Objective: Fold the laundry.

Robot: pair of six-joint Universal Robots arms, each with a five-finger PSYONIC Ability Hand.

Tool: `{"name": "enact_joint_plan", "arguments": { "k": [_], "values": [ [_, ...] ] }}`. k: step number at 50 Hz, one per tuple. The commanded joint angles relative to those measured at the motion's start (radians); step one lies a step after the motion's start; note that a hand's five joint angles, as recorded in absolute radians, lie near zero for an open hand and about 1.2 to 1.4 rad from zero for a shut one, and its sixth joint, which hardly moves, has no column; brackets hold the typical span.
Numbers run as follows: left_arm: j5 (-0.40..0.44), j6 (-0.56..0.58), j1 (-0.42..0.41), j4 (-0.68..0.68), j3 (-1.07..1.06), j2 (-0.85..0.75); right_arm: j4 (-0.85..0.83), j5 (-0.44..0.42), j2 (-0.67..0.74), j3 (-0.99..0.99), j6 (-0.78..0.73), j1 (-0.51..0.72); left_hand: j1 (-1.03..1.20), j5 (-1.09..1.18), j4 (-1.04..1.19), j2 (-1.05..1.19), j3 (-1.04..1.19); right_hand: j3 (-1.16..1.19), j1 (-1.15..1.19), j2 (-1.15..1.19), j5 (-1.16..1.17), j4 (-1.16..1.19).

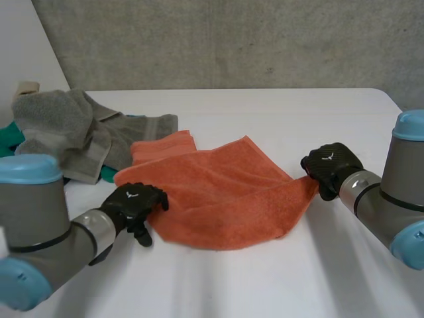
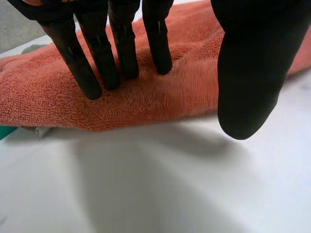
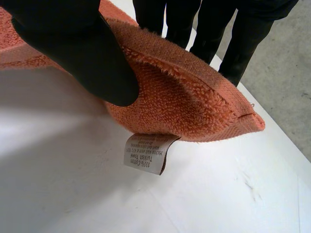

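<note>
Orange towel (image 1: 218, 192) is spread on the white surface (image 1: 278, 278), beside a grey pile (image 1: 66, 129). Its right corner is pinched between thumb and fingers of the right robot hand (image 1: 329, 165). Its near left edge is pressed by straight fingers of the left robot hand (image 1: 132, 205).

White table (image 1: 265, 112) bears orange towel (image 1: 218, 192) and grey towels (image 1: 73, 129).

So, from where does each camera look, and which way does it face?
Head view: between and behind the arms, facing down at the white table; both arms show.
Left wrist view: on that wrist, along the left hand resting on the orange towel.
Right wrist view: on that wrist, along the right hand pinching a towel corner.
All share the towel.
</note>
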Motion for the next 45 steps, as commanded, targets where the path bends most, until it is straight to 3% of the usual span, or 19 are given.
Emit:
{"name": "enact_joint_plan", "arguments": {
  "k": [1,2,3,8,11,19,24,29,35,41,45],
  "values": [
    [-0.068,0.056,-0.038,0.016,0.119,-0.113,-0.005,0.000,-0.004,0.010,0.000,-0.005,0.483,0.507,0.503,0.492,0.494,0.211,0.269,0.222,0.200,0.197],
    [-0.080,0.056,-0.045,0.020,0.138,-0.110,-0.005,0.002,-0.007,0.010,0.000,-0.007,0.773,0.798,0.793,0.782,0.784,0.211,0.269,0.222,0.200,0.197],
    [-0.089,0.056,-0.050,0.020,0.145,-0.106,-0.003,0.002,-0.009,0.010,0.000,-0.007,0.886,0.911,0.906,0.895,0.897,0.211,0.269,0.222,0.200,0.197],
    [-0.203,0.022,-0.076,0.025,0.139,0.020,0.012,0.000,-0.062,0.012,-0.004,-0.008,0.887,0.912,0.907,0.897,0.898,0.211,0.269,0.222,0.200,0.197],
    [-0.226,-0.004,-0.075,0.031,0.118,0.144,0.046,-0.001,-0.105,0.006,-0.009,-0.013,0.887,0.912,0.907,0.897,0.898,0.211,0.269,0.222,0.200,0.197],
    [-0.163,-0.026,-0.040,-0.042,0.121,0.494,0.257,-0.029,-0.231,-0.068,-0.113,-0.053,0.887,0.912,0.907,0.897,0.898,0.211,0.269,0.222,0.200,0.197],
    [-0.131,-0.029,-0.009,-0.095,0.178,0.582,0.327,-0.079,-0.280,-0.134,-0.138,-0.074,0.887,0.912,0.907,0.897,0.898,0.211,0.269,0.222,0.200,0.197],
    [-0.140,-0.019,0.005,-0.107,0.244,0.472,0.321,-0.113,-0.268,-0.181,-0.097,-0.070,0.887,0.912,0.907,0.897,0.898,0.211,0.269,0.222,0.200,0.197],
    [-0.180,0.008,0.002,-0.092,0.386,0.183,0.267,-0.095,-0.150,-0.208,-0.017,-0.030,0.887,0.912,0.907,0.897,0.898,0.211,0.269,0.222,0.200,0.197],
    [-0.198,0.031,-0.032,-0.090,0.552,-0.114,0.207,-0.032,0.006,-0.208,0.043,0.036,0.887,0.912,0.907,0.897,0.898,0.211,0.269,0.222,0.200,0.197],
    [-0.232,0.020,-0.049,-0.133,0.587,-0.194,0.125,0.048,0.077,-0.227,0.069,0.038,0.887,0.912,0.907,0.897,0.898,0.211,0.269,0.222,0.200,0.197]
  ]
}}
